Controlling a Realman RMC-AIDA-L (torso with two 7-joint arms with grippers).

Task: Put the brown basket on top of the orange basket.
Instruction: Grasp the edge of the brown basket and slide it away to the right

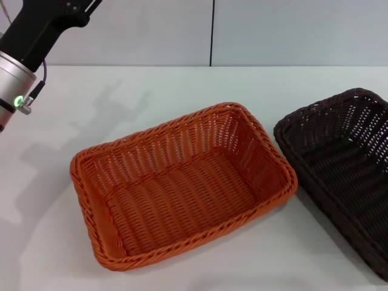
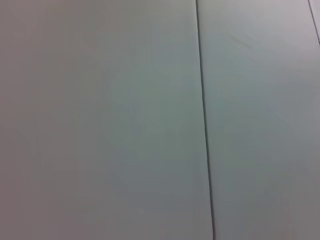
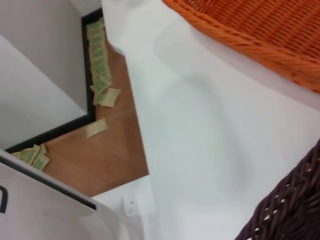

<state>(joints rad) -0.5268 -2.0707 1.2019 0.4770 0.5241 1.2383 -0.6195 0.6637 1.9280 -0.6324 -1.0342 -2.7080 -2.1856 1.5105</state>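
The orange basket point(image 1: 182, 185) sits empty in the middle of the white table, turned at an angle. The brown basket point(image 1: 342, 170) stands right beside it at the right edge of the head view, partly cut off. Both baskets rest on the table, side by side with a narrow gap between them. In the right wrist view a corner of the orange basket point(image 3: 260, 35) and a piece of the brown basket's rim point(image 3: 290, 210) show. My left arm point(image 1: 27, 51) is raised at the upper left; its gripper is out of frame. My right gripper shows in no view.
The white table point(image 1: 121, 103) reaches back to a pale wall with a dark vertical seam point(image 1: 212, 33). The right wrist view shows the table's edge point(image 3: 140, 145), with wooden floor point(image 3: 100, 150) and scattered yellow-green tags below it. The left wrist view shows only the wall.
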